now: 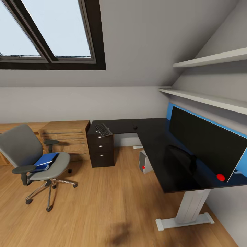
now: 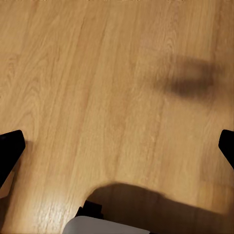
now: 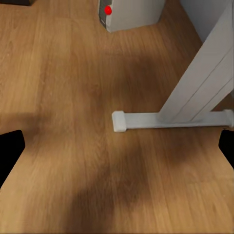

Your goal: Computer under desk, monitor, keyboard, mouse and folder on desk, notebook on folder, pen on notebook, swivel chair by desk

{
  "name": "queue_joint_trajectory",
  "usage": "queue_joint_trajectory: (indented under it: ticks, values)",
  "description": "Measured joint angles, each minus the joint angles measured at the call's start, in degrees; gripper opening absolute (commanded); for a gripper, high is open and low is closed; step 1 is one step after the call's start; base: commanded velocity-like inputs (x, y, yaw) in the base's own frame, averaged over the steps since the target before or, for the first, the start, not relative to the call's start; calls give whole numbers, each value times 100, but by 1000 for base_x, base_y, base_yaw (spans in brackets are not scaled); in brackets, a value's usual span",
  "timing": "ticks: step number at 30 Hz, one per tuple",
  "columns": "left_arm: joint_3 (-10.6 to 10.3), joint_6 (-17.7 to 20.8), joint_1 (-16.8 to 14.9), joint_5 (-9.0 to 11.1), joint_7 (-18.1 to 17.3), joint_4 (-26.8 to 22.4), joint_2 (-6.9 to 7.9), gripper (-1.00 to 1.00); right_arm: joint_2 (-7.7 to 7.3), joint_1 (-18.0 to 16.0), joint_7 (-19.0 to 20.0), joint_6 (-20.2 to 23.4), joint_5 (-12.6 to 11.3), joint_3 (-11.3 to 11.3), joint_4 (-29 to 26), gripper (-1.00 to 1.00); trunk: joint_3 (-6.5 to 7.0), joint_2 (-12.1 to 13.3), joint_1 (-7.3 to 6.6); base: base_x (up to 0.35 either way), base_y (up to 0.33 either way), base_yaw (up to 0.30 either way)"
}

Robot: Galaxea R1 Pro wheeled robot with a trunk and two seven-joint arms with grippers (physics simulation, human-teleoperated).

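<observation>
— Wooden floor [image 1: 103, 206] is stretching under a sloped attic ceiling with a skylight [image 1: 51, 31], and two white shelves [image 1: 206, 79] are running along the right wall. What is sitting where?

— I am looking at the desk [image 1: 151, 137], its glossy black top bending in an L on white legs [image 1: 188, 209], with a black drawer unit [image 1: 101, 149] under its far left end. The monitor [image 1: 206, 140] is standing on the desk along the right wall, in front of a blue wall panel. The keyboard [image 1: 103, 129] is lying on the desk above the drawers, well apart from the monitor. The computer [image 1: 144, 162] is standing on the floor under the desk. The swivel chair [image 1: 34, 161] is sitting well to the left of the desk, and the folder [image 1: 45, 161] is lying on its seat. A light-wood chest [image 1: 67, 137] is standing against the back wall.

— And your grippers?

— My left gripper [image 2: 117, 146] is hanging over bare floor, fingers spread wide, holding nothing. My right gripper [image 3: 117, 146] is also spread wide and empty, above the floor near the desk's white foot [image 3: 161, 119].
</observation>
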Motion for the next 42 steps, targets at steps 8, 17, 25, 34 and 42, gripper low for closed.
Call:
queue_joint_trajectory:
  ticks: [8,17,25,34,42]
  values:
    - [0,-8,0,1,3,0,29,100,15,33,11,-114,-2,6,1,100,0,0,0,0,0,0]
    - [0,-9,0,2,4,0,32,100,23,36,12,-125,-8,8,3,100,0,0,0,0,0,0]
    - [0,-9,0,2,2,0,26,100,29,36,8,-119,-9,2,1,100,0,0,0,0,0,0]
    - [0,-8,1,2,3,-1,26,100,54,35,-8,-100,-9,-5,-4,100,-15,0,0,0,0,106]
    - [0,-4,0,2,3,0,26,100,67,35,-11,-89,-9,-9,-5,100,-18,0,0,0,0,16]
